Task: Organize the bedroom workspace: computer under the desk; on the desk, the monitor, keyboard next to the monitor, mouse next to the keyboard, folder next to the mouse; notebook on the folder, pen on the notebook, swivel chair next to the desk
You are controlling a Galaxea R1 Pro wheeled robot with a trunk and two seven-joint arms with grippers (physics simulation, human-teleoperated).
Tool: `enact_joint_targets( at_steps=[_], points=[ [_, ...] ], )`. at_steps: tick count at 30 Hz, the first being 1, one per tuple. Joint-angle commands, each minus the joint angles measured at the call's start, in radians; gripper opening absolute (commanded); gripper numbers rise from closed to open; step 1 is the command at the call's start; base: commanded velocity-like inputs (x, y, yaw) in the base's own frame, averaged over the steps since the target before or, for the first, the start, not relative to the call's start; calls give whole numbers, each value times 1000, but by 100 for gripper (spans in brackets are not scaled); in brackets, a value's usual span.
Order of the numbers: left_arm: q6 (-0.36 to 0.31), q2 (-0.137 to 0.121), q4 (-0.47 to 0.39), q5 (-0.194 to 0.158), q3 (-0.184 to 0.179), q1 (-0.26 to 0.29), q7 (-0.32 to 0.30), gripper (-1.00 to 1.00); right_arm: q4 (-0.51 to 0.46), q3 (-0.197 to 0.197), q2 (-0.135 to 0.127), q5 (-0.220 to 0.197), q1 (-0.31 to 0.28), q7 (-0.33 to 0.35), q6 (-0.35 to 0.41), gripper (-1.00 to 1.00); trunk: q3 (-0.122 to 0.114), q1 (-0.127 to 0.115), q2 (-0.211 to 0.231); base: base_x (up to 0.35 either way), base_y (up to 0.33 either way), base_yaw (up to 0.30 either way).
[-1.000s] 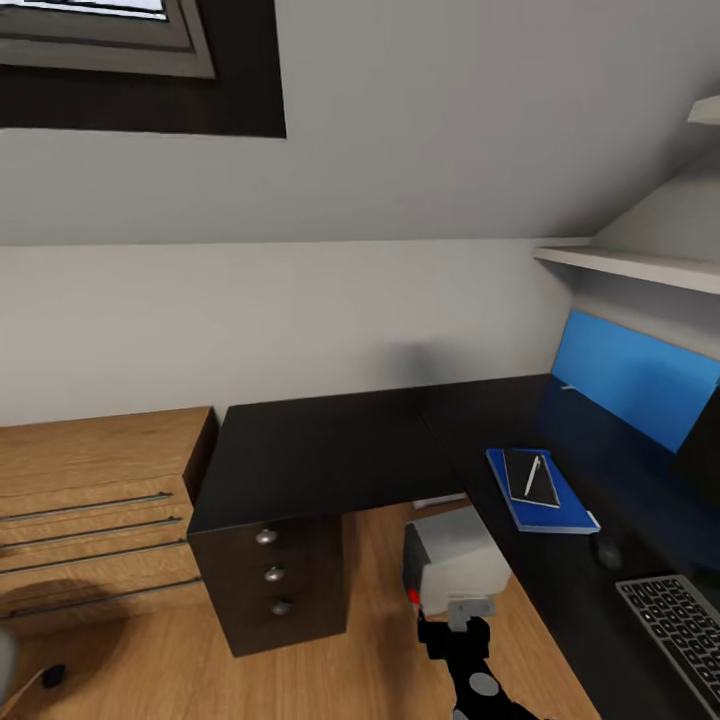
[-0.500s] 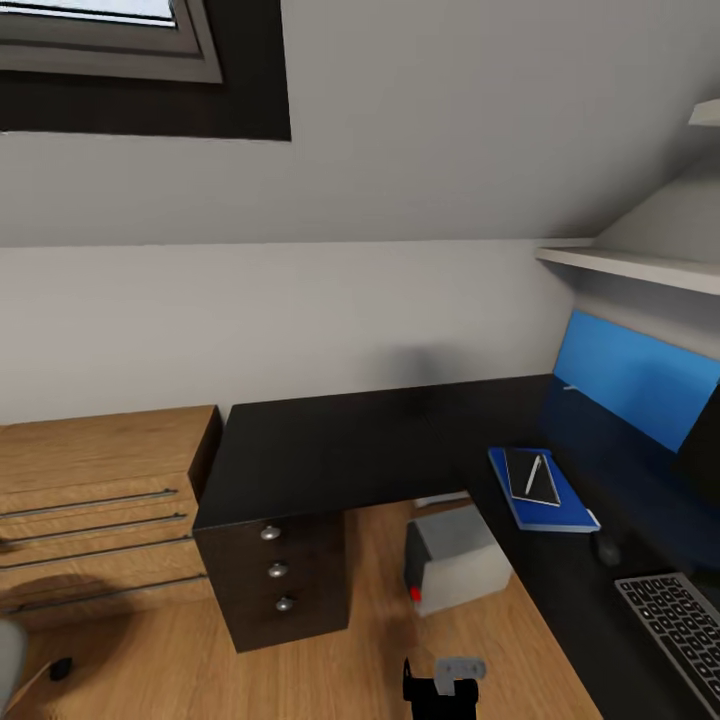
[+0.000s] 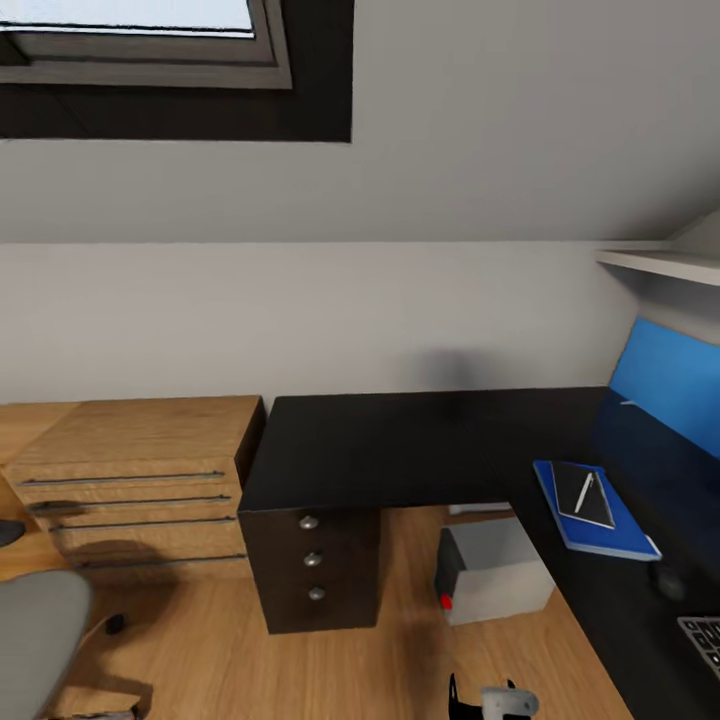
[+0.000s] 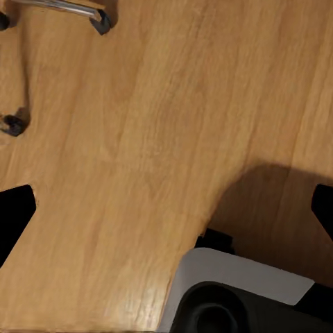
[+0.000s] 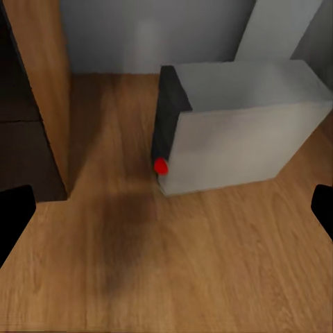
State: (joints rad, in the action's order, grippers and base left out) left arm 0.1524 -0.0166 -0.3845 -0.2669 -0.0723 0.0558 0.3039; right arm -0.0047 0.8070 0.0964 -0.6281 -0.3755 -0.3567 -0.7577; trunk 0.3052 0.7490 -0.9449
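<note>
The light grey computer tower with its dark front panel and red button (image 3: 495,572) (image 5: 236,125) stands on the wood plank floor (image 3: 400,650) under the long black-topped desk (image 3: 420,450). On the desk's right part lies the flat bright blue folder (image 3: 595,510), with the thin black notebook (image 3: 583,494) on it and the whitish pen (image 3: 584,492) on top, the small dark mouse (image 3: 668,582) nearer, then a corner of the dark keyboard (image 3: 705,640) at the right edge. The grey upholstered swivel chair seat (image 3: 35,635) sits near left beside the light-wood drawer cabinet (image 3: 135,480); the right gripper (image 5: 166,208) and the left gripper (image 4: 166,208) both have their fingers spread wide apart over bare floor, clasping nothing.
</note>
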Motion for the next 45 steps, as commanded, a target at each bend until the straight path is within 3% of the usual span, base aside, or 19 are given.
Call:
enact_joint_targets(
  at_steps=[1, 4, 8, 13, 23, 45],
  points=[
    [52, 0, 32, -9, -9, 1, 5, 100, 7, 9, -1, -1, 0, -9, -8, 100, 1, 0, -1, -205, 58, 279],
    [125, 3, 70, -8, -10, 1, 4, 100, 15, 10, -6, -1, 0, -10, -20, 100, 1, 0, -1, -264, 114, 279],
    [149, 4, 83, -8, -10, 1, 3, 100, 17, 12, -4, -1, 1, -10, -26, 100, -1, 0, -1, -288, 167, 278],
    [157, 4, 88, -8, -10, 1, 2, 100, 18, 13, 0, 0, 7, -10, -31, 100, -4, 0, -1, -279, 191, 275],
    [164, 4, 90, -9, -10, 1, 1, 100, 19, 12, -1, -1, 16, -10, -115, 100, -11, 0, -1, -70, 46, 267],
    [170, 8, 90, -9, -8, 1, 1, 100, 20, 11, -6, 1, 19, -10, -129, 100, -36, 0, -1, -3, 2, 183]
  ],
)
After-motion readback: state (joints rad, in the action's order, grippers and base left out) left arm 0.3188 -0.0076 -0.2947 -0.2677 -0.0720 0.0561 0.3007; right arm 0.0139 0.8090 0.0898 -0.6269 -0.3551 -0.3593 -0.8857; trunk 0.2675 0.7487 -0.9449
